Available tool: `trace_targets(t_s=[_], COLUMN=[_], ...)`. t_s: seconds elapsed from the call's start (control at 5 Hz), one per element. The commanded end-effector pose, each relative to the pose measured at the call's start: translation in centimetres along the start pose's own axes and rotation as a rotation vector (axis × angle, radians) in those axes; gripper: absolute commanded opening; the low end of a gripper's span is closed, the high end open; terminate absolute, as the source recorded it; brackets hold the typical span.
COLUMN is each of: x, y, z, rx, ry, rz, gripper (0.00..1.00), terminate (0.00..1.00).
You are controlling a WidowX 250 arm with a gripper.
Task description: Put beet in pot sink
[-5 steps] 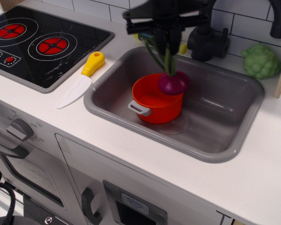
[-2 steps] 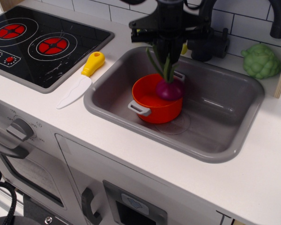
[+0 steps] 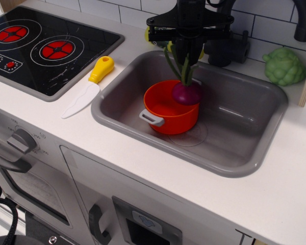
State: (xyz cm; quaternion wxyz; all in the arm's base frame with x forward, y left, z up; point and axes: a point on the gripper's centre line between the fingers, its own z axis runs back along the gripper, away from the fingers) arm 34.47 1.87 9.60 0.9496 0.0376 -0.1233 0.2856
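Note:
The beet [image 3: 187, 94] has a magenta bulb and long green leaves. It hangs upright at the far right rim of the orange pot [image 3: 168, 109], partly inside it. The pot, with its grey handle at the front left, stands in the grey sink [image 3: 239, 127]. My black gripper [image 3: 185, 51] is directly above the pot, shut on the beet's leaves. Whether the bulb touches the pot's rim I cannot tell.
A toy knife [image 3: 87, 86] with a yellow handle lies on the white counter left of the sink. The black stovetop [image 3: 41, 46] is at the far left. A black faucet [image 3: 227, 43] stands behind the sink. A pale green cabbage toy [image 3: 284, 66] sits at the back right.
The beet dropped into the pot's mouth, then rose slightly and shifted right with the gripper. The pot has not moved.

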Motion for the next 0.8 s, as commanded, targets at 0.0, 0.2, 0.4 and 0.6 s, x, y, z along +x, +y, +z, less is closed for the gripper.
trace_targets(t_s=[0.0, 0.2, 0.4, 0.6], x=[1.9, 2.1, 2.1, 2.1], y=[0.7, 1.0, 1.0, 1.0], z=[3.1, 4.1, 4.1, 4.1], rx=[-0.036, -0.044, -0.044, -0.044], ry=[-0.017, 0.003, 0.003, 0.003], rz=[0.019, 0.035, 0.035, 0.035], gripper=[1.0, 1.0, 1.0, 1.0], terminate=[0.0, 0.0, 0.0, 1.0])
